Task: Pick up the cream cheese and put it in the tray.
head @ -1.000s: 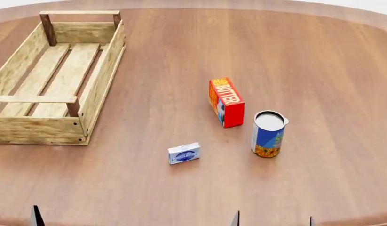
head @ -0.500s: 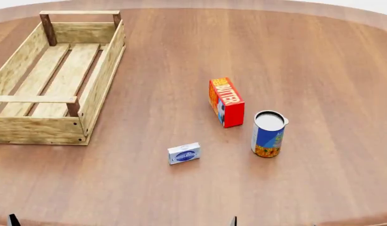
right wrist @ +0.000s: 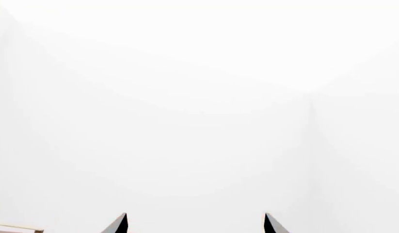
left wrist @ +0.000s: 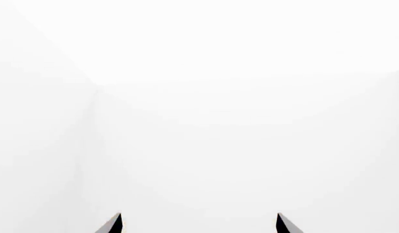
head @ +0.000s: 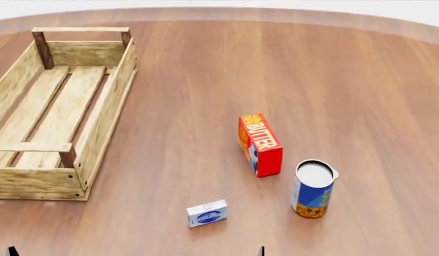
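The cream cheese point(head: 207, 214) lies on the tabletop point(head: 205, 96), well apart from the tray point(head: 105, 114) — both grippers' fingers point(left wrist: 112, 224) spread, empty.

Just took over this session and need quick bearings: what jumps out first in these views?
The big wooden tray dominates the head view's left side, nothing in it. Right of centre, the red-orange butter box stands beside a blue-and-white can, while the small cream cheese lies apart, nearer the robot. Both wrist views show only white walls, with the left hand and right hand open.
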